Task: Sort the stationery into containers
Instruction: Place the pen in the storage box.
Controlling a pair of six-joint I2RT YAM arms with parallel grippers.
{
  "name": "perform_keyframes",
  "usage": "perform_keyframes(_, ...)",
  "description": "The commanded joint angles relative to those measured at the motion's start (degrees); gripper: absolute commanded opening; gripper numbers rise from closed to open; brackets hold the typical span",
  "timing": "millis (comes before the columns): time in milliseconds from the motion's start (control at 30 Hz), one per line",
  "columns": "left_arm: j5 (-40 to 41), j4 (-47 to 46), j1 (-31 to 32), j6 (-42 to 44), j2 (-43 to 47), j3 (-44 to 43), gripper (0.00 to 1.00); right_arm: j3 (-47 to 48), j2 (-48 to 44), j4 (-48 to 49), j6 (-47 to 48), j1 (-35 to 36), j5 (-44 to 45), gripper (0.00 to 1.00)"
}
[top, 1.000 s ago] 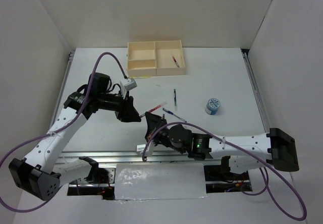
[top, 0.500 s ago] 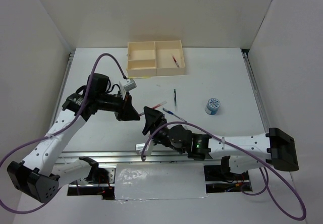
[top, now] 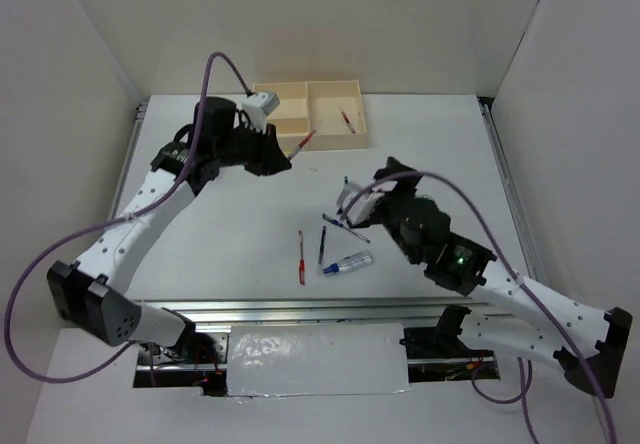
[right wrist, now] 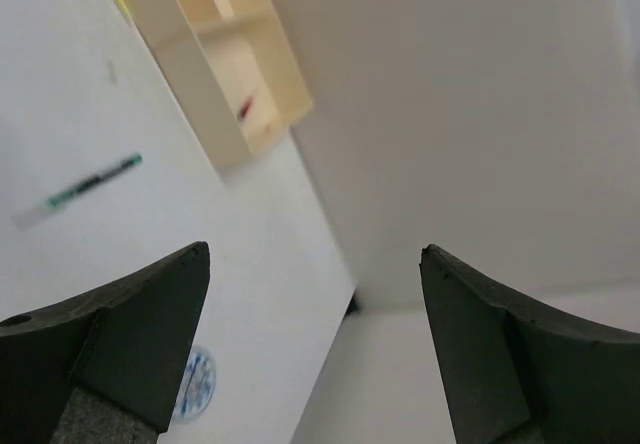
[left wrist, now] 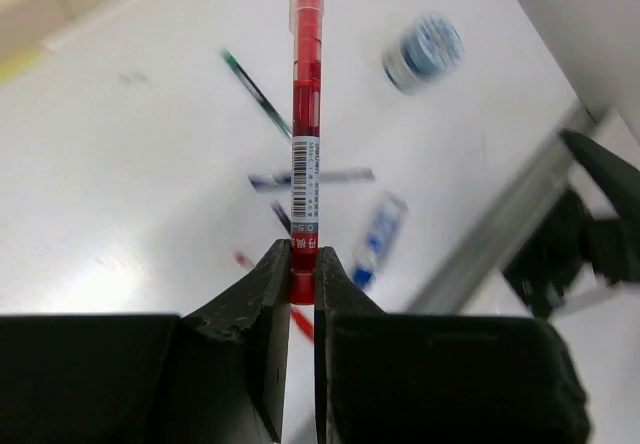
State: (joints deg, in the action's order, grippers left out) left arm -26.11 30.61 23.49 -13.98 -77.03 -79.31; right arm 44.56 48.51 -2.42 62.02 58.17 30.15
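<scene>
L gripper point(left wrist: 302, 264): jaws pressed tight on the tail end of the held red pen point(left wrist: 306, 114), nothing else btwn them.

Change vs a sec ago: the L arm was high over mid-table. Now it's swung back to the box point(top: 335, 86), pen carried w/ it. R gripper point(right wrist: 312, 254) was crowded beside it, left of centre. Now it's off to the right, fingers spread wide, empty. That uncovers the loose items: loose red pen point(top: 301, 257), blue pen point(top: 323, 247) & clear tube point(top: 352, 261), near each other on the table point(top: 200, 264).

Meaning, prob.: pick done, carry nearly done, release next. One boxed pen point(top: 347, 121) already lies in the big section. Several items are still out, so the task looks early-ish.

Pen axis: in line w/ the fingers, sticking straight out from them. In the top view it runs from the gripper up-right. The free capped end points at the box & sits over its near wall, approx at the divider. Can't tell which section it's above. It's held clear of the table.
</scene>
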Motion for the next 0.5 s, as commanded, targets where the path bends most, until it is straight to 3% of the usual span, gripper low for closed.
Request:
perform_keyframes(0, 15.78, -8.02, 2.17, -5.45, -7.84, -11.69, 0.00, 7.29, -0.52, -20.47, -24.28, -10.94, -2.62, 0.92)
perform_keyframes(133, 32.37, -7.67, 9.02, -5.36, -19.97, -25.34, 0.00, 11.77, 1.14, -28.42, -37.47, -25.45, -12.29, 0.91)
perform_keyframes(233, 42.69, -4.35, 13.59, -6.50, -35.14, -39.57, 0.00, 13.44, 3.16, -32.29, -46.00, -36.07, -21.06, 0.91)
perform_keyframes(333, 43.86, -4.33, 13.34, -8.95, -44.91, -50.31, 0.00, 14.33, 4.92, -33.88, -52.60, -41.11, -26.71, 0.91)
perform_keyframes(467, 46.14, -13.10, 12.11, -10.54, -50.66, -51.74, 0.00, 14.95, 6.94, -34.24, -57.44, -46.30, -34.45, 0.89)
